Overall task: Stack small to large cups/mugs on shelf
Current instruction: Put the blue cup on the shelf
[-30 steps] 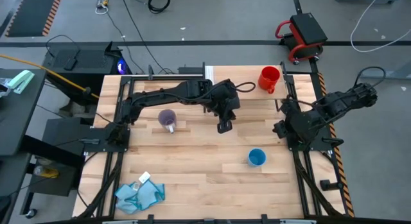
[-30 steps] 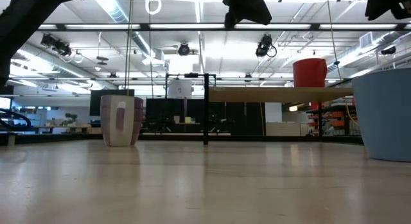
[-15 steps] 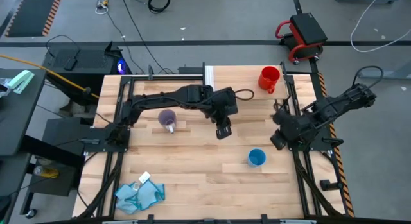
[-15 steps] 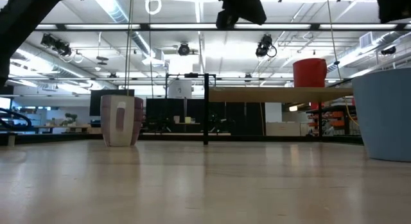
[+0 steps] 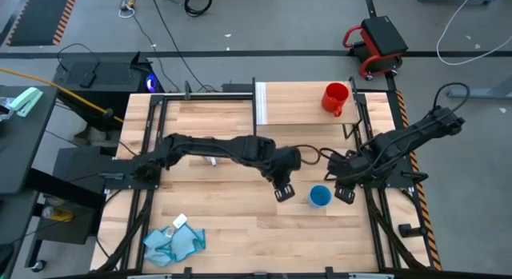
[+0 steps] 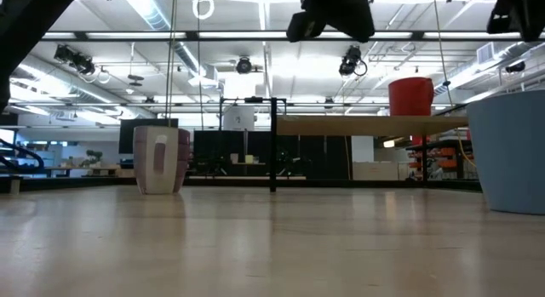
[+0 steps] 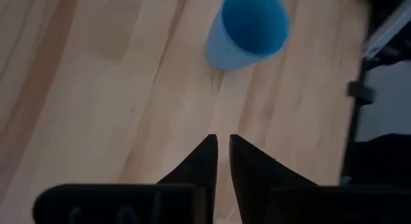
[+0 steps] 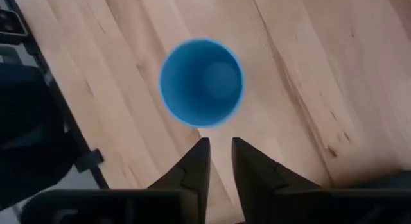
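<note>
1. High view. Light-blue cup (image 5: pixel 319 197), upright on the table, lower right of centre. Left gripper (image 5: pixel 282 191) just beside it on the frame's left, right gripper (image 5: pixel 342 191) just beside it on the frame's right; neither touches it. Red mug (image 5: pixel 336 97) stands on the shelf (image 5: pixel 292 104), upper right. The purple-grey mug cannot be made out here.

2. Low view. Purple-grey mug (image 6: pixel 161 159) at left on the table; the light-blue cup's wall fills the right edge; red mug on the shelf, right of centre.

3. Left wrist view. Fingers (image 7: pixel 196 166) nearly together, a thin slit between, holding nothing; cup ahead, well clear.

4. Right wrist view. Fingers (image 8: pixel 194 163) parted by a narrow gap, empty; cup mouth just beyond the tips.

5. Handling, judged: thin-walled, light, probably plastic; rigid but smooth, easily tipped. No handle, so pinch one rim wall, or span the body with jaws opened wider.
</note>
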`<move>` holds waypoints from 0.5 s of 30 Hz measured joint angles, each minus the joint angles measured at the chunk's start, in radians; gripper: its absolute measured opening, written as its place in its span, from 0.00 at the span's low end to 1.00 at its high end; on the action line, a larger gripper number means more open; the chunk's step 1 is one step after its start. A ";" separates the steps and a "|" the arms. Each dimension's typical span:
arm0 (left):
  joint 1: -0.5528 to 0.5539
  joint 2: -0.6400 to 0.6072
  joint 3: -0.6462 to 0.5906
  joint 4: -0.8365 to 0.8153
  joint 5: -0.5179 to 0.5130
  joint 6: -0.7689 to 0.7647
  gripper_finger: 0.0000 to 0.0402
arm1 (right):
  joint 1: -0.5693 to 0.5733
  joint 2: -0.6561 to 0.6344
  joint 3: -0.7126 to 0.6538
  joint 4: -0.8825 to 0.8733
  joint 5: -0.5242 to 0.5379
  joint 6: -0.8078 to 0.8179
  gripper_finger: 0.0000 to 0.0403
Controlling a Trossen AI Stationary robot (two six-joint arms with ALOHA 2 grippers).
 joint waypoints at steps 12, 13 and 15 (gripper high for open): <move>-0.009 0.018 -0.001 -0.068 -0.109 -0.024 0.13 | 0.006 0.120 0.000 0.035 0.111 -0.026 0.30; -0.010 0.018 -0.001 -0.097 -0.145 -0.035 0.13 | 0.009 0.126 0.000 0.025 0.112 -0.027 0.30; -0.012 0.018 -0.001 -0.166 -0.227 -0.075 0.13 | 0.020 0.127 0.000 0.016 0.114 -0.024 0.29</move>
